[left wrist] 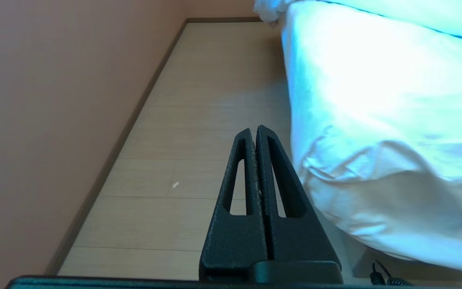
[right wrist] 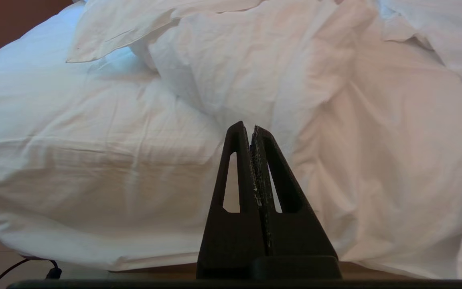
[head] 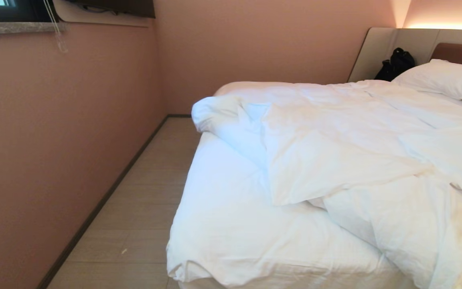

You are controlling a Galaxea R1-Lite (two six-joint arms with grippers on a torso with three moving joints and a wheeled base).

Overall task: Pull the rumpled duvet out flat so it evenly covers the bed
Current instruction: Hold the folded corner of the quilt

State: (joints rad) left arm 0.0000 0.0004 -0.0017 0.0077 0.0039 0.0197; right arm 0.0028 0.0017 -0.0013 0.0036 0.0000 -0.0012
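I see the duvet [head: 335, 160] bunched in folds across the bed [head: 223, 224], folded back from its foot corner and left edge so the sheet shows there. My left gripper [left wrist: 255, 132] hangs over the floor [left wrist: 199, 120] beside the bed, jaws together, empty. My right gripper [right wrist: 247, 128] faces the rumpled duvet, jaws together, holding nothing

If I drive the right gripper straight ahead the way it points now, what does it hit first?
Most likely the duvet: the shut right gripper aims at its rumpled white folds heaped on the bed, with nothing visible in between. Depth is hard to judge, so how far off the fabric lies is unclear.
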